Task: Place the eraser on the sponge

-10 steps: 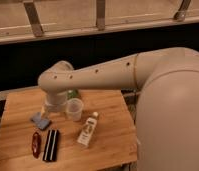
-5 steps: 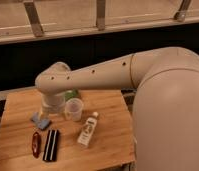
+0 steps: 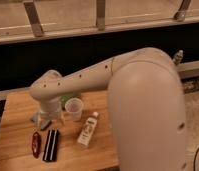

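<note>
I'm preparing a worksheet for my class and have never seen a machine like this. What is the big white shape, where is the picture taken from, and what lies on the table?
The big white shape is a robot's single arm, seen by one camera looking down past it. Its gripper hangs low over the wooden table, beside the blue-grey sponge. On the table lie the black eraser, a dark red object, a white bottle, a pale cup and a green bowl. The eraser is not held; it lies flat on the wood.
</note>
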